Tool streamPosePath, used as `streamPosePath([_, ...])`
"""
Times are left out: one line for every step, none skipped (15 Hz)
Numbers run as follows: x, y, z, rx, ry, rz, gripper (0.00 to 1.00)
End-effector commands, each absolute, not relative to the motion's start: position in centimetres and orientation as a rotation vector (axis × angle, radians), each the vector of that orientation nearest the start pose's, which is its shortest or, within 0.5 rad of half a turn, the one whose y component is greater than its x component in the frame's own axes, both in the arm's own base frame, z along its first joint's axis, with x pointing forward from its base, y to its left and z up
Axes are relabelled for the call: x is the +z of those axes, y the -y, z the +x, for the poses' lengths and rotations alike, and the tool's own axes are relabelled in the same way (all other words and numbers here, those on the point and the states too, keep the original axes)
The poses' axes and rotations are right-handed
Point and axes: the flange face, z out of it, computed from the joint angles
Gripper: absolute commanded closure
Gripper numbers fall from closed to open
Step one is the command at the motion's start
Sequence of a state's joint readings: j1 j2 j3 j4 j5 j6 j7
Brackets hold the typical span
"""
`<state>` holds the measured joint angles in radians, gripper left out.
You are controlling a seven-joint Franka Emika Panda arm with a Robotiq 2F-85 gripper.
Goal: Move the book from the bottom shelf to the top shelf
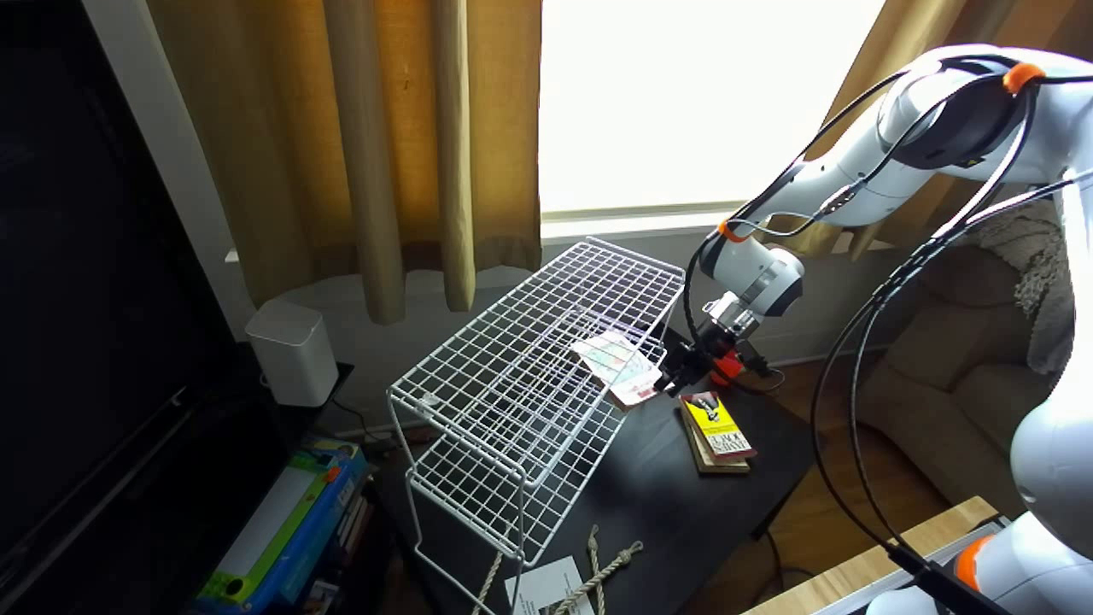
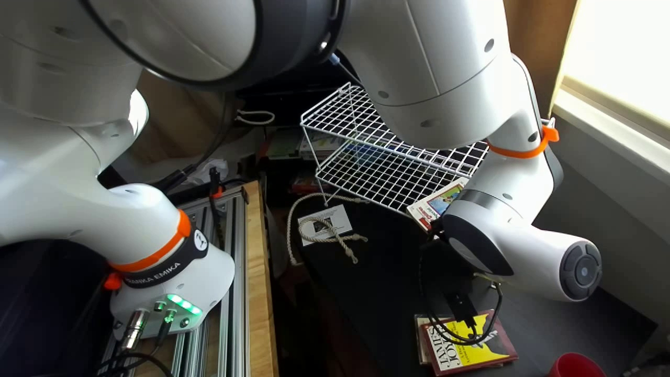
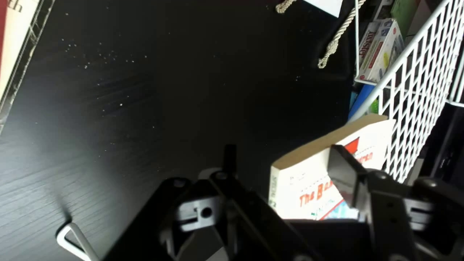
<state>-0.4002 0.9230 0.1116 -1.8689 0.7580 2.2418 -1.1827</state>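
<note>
The book (image 1: pixel 619 363), white-edged with a colourful picture, lies on the white wire bottom shelf (image 1: pixel 478 491) and juts past its edge. It also shows in an exterior view (image 2: pixel 437 203) and in the wrist view (image 3: pixel 308 181). The top shelf (image 1: pixel 512 342), a white wire grid, is above it; part of it shows behind the arm in an exterior view (image 2: pixel 366 125). My gripper (image 1: pixel 670 383) is at the book's jutting end. In the wrist view my gripper (image 3: pixel 284 154) is open; one finger overlaps the cover, the other is over dark table. I cannot tell if it touches.
A yellow-and-black book (image 1: pixel 721 427) lies on another book on the black table (image 2: pixel 366 272). A rope (image 2: pixel 335 238) and a white sheet (image 1: pixel 546 589) lie near the rack's other end. A red cup (image 2: pixel 576 366) stands near the stacked books. A window wall is behind the rack.
</note>
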Motion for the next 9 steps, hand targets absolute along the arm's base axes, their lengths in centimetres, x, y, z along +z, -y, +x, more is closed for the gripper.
streamPosePath([-1.5,13.2,52.6,0.02,0.262,-2.329,0.64])
streamPosePath([-1.5,13.3,52.5,0.021,0.263,-2.322,0.73])
streamPosePath([-1.3,13.4,52.5,0.022,0.266,-2.312,0.8])
streamPosePath([-1.1,13.5,52.4,0.015,0.271,-2.31,0.87])
streamPosePath([-0.9,13.8,52.4,0.012,0.271,-2.302,0.93])
streamPosePath([-0.7,14.0,52.4,0.008,0.271,-2.295,0.97])
streamPosePath([-0.5,14.1,52.4,0.005,0.269,-2.283,0.98])
streamPosePath([-0.3,14.2,52.5,0.003,0.27,-2.271,1.0])
streamPosePath([0.0,14.3,52.4,-0.001,0.275,-2.26,0.96])
